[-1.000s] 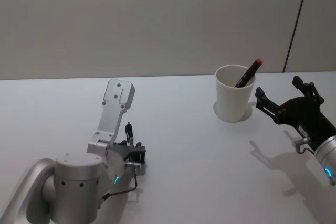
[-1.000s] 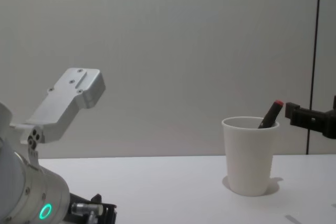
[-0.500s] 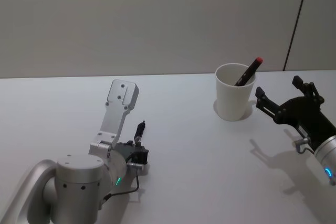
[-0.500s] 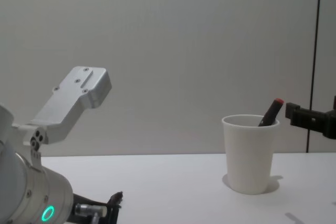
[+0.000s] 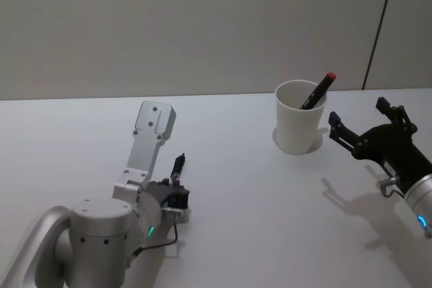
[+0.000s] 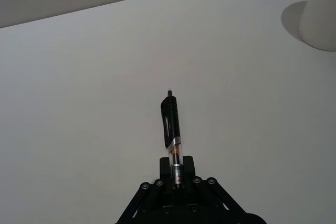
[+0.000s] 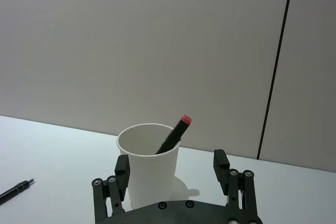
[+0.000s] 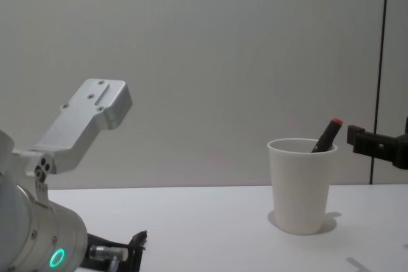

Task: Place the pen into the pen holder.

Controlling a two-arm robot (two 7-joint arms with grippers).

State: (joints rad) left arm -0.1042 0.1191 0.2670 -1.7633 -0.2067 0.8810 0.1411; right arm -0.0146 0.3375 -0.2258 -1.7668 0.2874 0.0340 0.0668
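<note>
Pen (image 6: 171,127): black, clamped in left gripper (image 6: 177,174), low, well left of cup.
Cup (image 5: 299,129): upright, red-capped marker (image 5: 318,90) leaning inside.
Right gripper (image 7: 171,162): fingers spread, empty, just right of cup.

Soft, even light; faint, diffuse shadows

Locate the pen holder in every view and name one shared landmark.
Head view: pen holder right of centre.
Chest view: it stands right of centre.
Left wrist view: it is cropped at the edge, beyond the black pen.
Right wrist view: it stands ahead of the right pincer.
Landmark: red-capped pen inside it.
</note>
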